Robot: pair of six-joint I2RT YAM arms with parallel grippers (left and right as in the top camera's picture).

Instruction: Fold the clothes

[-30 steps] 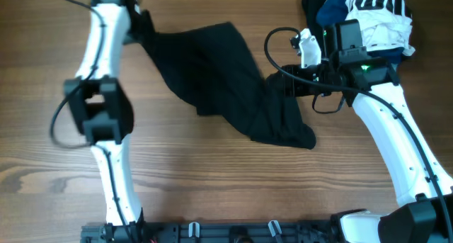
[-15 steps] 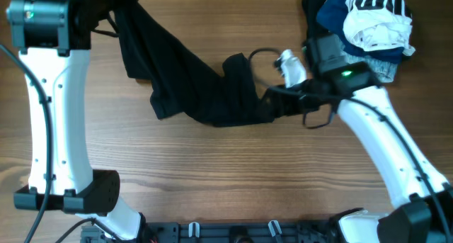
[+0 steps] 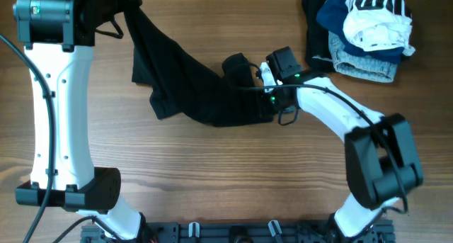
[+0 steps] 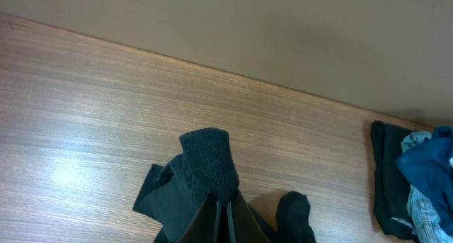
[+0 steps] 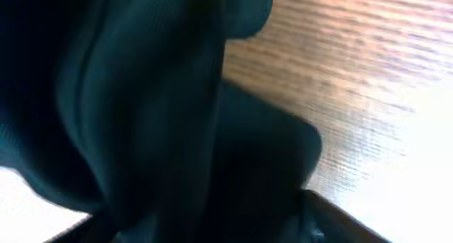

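Left pincer is clamped shut on a bunched edge of the black T-shirt, held up at the upper left of the overhead frame. From there the fabric drapes down to the wooden surface and lies crumpled across the upper middle. The right pincer is buried in the shirt's right end. Dark cloth fills its wrist view, and it is still well open but closing, not yet gripping. A pile of blue, white, striped and grey garments sits at the upper right, apart from the shirt.
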